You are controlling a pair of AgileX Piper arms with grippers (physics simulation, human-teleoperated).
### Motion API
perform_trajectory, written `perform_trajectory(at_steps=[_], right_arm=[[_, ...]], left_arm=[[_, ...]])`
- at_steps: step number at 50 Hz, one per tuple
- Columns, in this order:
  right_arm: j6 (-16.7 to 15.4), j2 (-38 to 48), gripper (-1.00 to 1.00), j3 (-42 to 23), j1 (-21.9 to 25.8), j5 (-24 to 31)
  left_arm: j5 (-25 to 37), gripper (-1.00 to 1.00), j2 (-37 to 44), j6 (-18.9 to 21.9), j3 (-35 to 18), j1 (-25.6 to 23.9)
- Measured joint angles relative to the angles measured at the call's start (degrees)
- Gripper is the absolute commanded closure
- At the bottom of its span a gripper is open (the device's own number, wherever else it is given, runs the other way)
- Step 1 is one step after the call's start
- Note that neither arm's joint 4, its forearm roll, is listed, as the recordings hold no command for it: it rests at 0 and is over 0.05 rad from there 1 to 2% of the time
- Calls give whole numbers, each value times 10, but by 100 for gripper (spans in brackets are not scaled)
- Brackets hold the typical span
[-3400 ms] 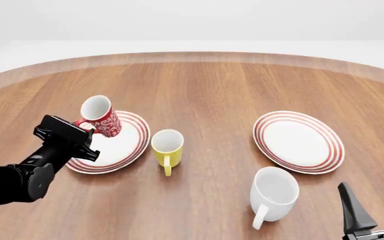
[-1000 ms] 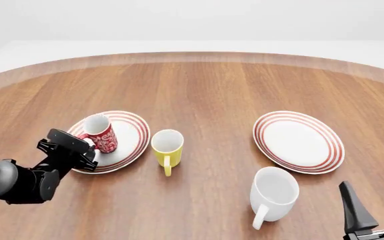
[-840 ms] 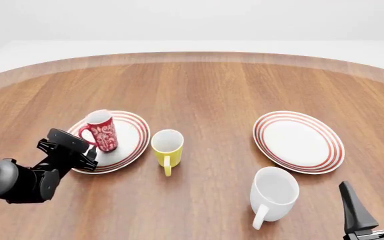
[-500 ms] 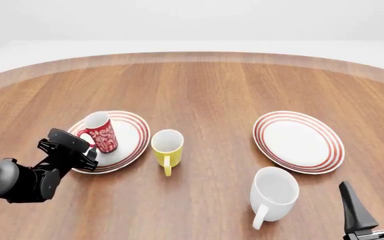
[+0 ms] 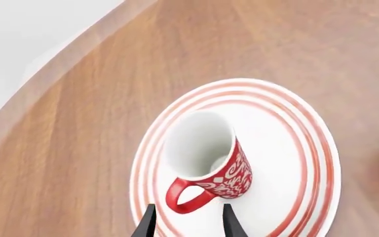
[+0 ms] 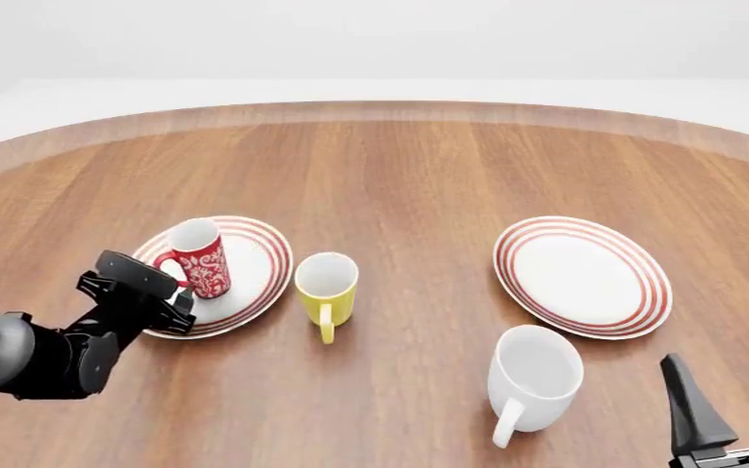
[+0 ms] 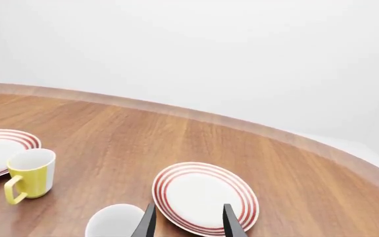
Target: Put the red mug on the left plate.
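The red mug (image 6: pixel 199 258) with its white swirl pattern stands upright on the left plate (image 6: pixel 255 249), on the plate's left part, handle towards my left gripper (image 6: pixel 173 290). In the left wrist view the mug (image 5: pixel 209 158) shows its white inside on the ringed plate (image 5: pixel 288 148). The left gripper (image 5: pixel 188 224) is open there, its fingertips on either side of the handle's end without touching it. My right gripper (image 6: pixel 732 390) is open and empty at the near right edge; it also shows in the right wrist view (image 7: pixel 188 222).
A yellow mug (image 6: pixel 327 283) stands just right of the left plate. A larger white mug (image 6: pixel 534 375) stands near front, right of centre. The identical right plate (image 6: pixel 583 275) lies behind it. The round wooden table's far edge (image 6: pixel 374 107) curves across the back.
The red mug has come down from a tilted hold above the plate and now stands on it. My left gripper has let go and drawn back slightly. The right arm has not moved.
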Motion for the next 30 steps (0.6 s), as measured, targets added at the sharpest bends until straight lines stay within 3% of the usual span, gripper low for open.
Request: perform_trajectory(at_steps=[30], right_arm=[[-3, 0, -100, 0, 3, -1]], left_arm=[[9, -100, -64, -33, 43, -54]])
